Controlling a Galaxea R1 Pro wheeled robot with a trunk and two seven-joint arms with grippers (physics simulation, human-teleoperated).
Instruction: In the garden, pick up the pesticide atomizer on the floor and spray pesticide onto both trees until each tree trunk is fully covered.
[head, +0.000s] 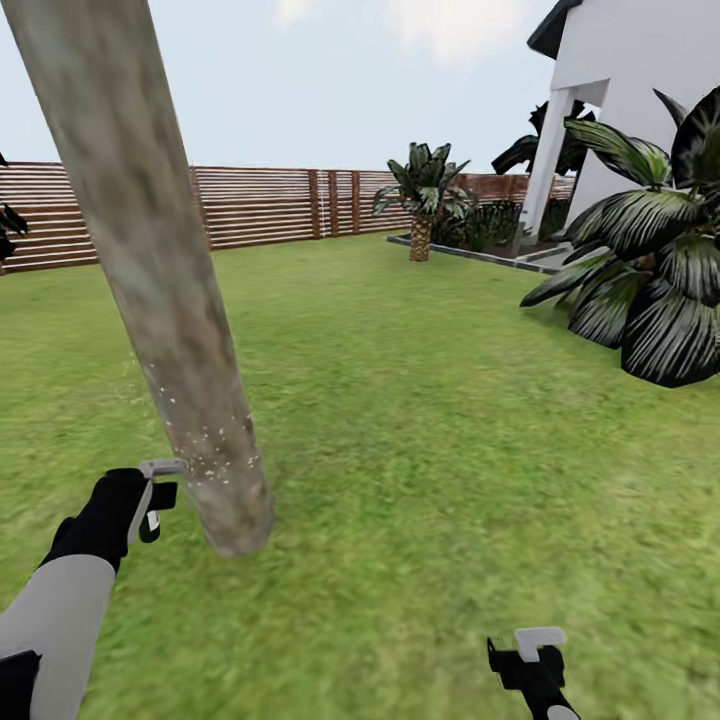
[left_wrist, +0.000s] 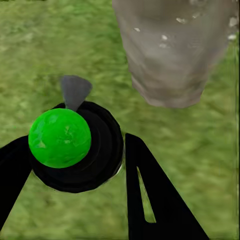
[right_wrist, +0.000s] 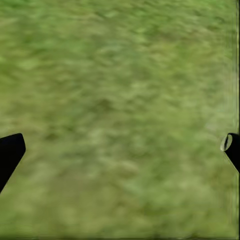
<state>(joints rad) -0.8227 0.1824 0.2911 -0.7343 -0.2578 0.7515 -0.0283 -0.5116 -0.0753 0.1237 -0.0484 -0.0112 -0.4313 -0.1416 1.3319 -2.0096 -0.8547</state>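
A thick, leaning grey-tan tree trunk (head: 180, 370) rises from the lawn at the left, with white specks scattered over its lower part. My left gripper (head: 160, 485) is right beside the trunk's base, on its left, shut on the pesticide atomizer (left_wrist: 75, 145). In the left wrist view the atomizer is a round black body with a bright green ball on it and a grey nozzle aimed towards the trunk (left_wrist: 175, 50). Low at the right, my right gripper (head: 535, 650) is open over bare grass, its fingertips (right_wrist: 10, 152) wide apart.
A brown slatted fence (head: 260, 205) closes the lawn at the back. A short palm (head: 425, 195) stands by a raised bed near the white house (head: 640, 90). A big dark-leafed plant (head: 660, 280) spreads at the right. Open grass (head: 420, 420) lies ahead.
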